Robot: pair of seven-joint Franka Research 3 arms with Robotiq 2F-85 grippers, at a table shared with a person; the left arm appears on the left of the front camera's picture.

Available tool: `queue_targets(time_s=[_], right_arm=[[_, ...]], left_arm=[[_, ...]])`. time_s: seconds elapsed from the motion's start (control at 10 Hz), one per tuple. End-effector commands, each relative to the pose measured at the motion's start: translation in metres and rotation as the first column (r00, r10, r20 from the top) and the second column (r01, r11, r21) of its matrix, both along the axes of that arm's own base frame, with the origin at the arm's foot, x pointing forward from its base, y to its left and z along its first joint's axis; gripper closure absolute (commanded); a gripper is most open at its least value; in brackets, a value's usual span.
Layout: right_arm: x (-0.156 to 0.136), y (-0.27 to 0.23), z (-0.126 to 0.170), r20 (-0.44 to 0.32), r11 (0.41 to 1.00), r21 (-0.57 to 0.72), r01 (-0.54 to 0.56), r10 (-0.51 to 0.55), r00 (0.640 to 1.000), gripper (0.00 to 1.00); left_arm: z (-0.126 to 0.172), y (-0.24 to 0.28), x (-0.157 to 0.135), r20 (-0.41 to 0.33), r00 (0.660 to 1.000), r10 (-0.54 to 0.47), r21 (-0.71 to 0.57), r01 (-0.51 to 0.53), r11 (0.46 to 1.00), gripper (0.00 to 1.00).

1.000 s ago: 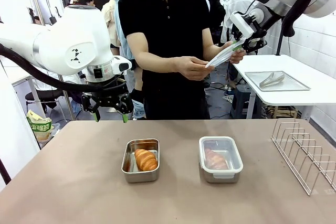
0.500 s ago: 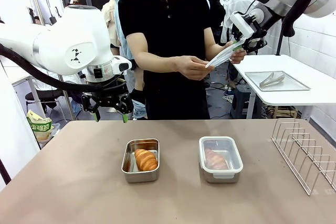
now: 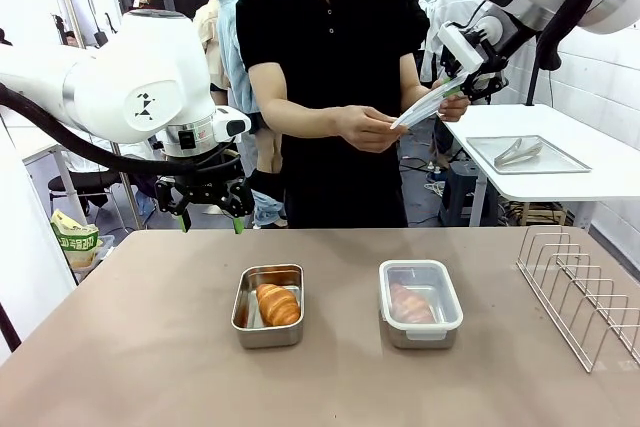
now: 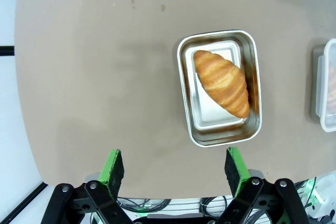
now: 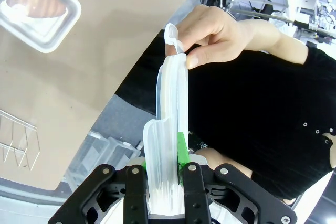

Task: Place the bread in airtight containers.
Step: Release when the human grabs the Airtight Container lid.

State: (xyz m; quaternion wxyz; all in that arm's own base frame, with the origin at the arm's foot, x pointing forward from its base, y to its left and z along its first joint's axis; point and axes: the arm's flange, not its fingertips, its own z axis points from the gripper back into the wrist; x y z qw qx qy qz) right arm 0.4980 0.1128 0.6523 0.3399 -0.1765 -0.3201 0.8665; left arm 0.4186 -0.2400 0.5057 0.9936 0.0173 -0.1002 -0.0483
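Croissant (image 4: pixel 222 83) lies in open tin (image 4: pixel 220 87), ahead of spread left fingers (image 4: pixel 112 166).

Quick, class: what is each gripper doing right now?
Left gripper: open, holding nothing.
Right gripper: closed on the lid, which a person's hand also pinches.

No readable text; print on green packet (image 3: pixel 76 239) illegible.

The front camera looks down at a slant onto the counter (image 3: pixel 150 347). The left wrist camera looks straight down from high above; both share the open tin (image 3: pixel 268 307) (image 4: pixel 220 87).
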Motion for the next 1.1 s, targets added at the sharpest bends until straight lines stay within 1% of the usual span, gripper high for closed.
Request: queue_targets(time_s=[0.0,0.1,0.3,0.4,0.5,1.0], right_arm=[[-0.0016,0.0007,0.0019,-0.011,1.0,0.01,-0.001,0.001,1.0,0.85],[-0.0023,0.0009,0.0012,0.001,1.0,0.008,-0.008,0.008,1.0,0.68],[-0.0049,0.0004,0.0029,0.0,1.0,0.013,-0.013,0.013,1.0,0.32],[-0.0043,-0.0017,0.0032,0.005,1.0,0.018,0.001,-0.001,1.0,0.13],[-0.0038,-0.0024,0.0026,0.002,1.0,0.019,0.003,-0.003,1.0,0.0],[-0.003,-0.0022,0.0023,-0.006,1.0,0.026,0.002,-0.002,1.0,0.0]], left_arm=[[0.0019,0.0022,0.0005,-0.001,1.0,-0.002,0.005,0.002,1.0,0.0],[0.0019,0.0022,0.0005,-0.001,1.0,-0.002,0.005,0.002,1.0,0.0],[0.0019,0.0022,0.0005,-0.001,1.0,-0.002,0.005,0.002,1.0,0.0],[0.0019,0.0022,0.0005,-0.001,1.0,-0.002,0.005,0.002,1.0,0.0],[0.0019,0.0022,0.0005,-0.001,1.0,-0.002,0.005,0.002,1.0,0.0],[0.0019,0.0022,0.0005,-0.001,1.0,-0.002,0.005,0.002,1.0,0.0]])
